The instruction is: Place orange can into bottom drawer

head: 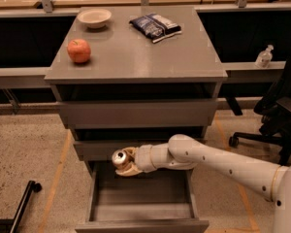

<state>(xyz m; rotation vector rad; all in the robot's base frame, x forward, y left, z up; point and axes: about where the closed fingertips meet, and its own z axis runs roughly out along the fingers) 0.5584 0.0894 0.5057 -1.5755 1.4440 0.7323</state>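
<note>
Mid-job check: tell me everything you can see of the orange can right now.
The orange can is a small metal drink can, tipped so its silver top faces the camera; little of its label shows. The gripper is closed around it, with tan fingers above and below. It hangs in the air over the rear left of the open bottom drawer, touching nothing else.

Cabinet top (136, 62): grey, flat
Apple (79, 51): red, near left edge
Bowl (94, 17): pale, back left
Snack bag (155, 26): dark, back centre
Gripper (123, 163): clasping orange can (119, 157) above open bottom drawer (143, 196)
</note>
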